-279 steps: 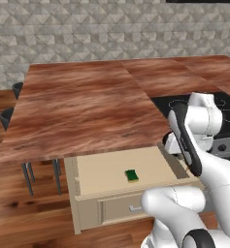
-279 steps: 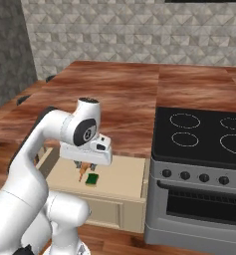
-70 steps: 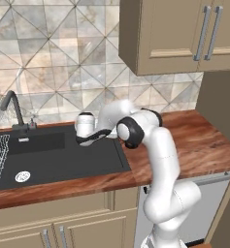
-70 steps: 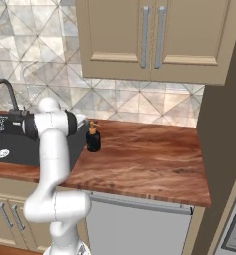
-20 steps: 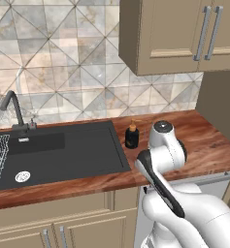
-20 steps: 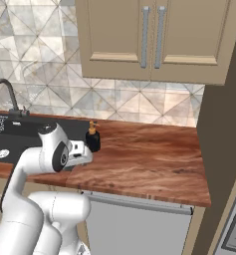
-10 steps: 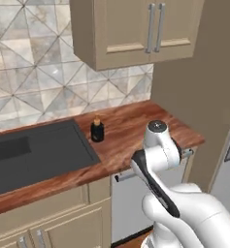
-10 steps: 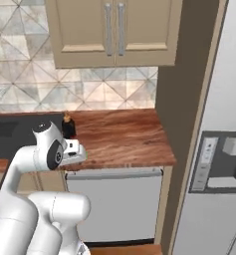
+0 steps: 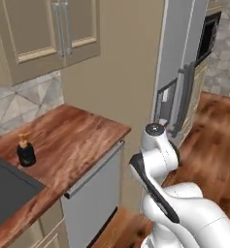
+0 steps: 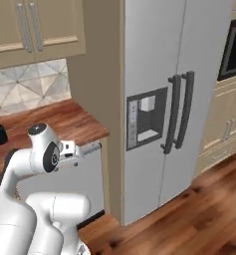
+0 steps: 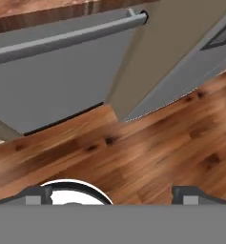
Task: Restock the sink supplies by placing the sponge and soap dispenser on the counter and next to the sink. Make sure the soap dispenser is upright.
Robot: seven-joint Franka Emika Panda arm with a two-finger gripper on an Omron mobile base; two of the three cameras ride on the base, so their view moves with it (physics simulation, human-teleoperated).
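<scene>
Left base view: sink (image 9: 7, 193) cropped

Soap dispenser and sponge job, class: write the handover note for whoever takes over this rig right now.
Gripper: open, holding nothing, pointed down at the wood floor in front of the dishwasher.
Soap dispenser: upright on the counter, close beside the sink. That part looks done.
Sponge: not on the stretch of counter in view, so it probably remains to be fetched and laid by the sink.
The base faces the fridge, with the sink at the left edge of the left base view.
</scene>
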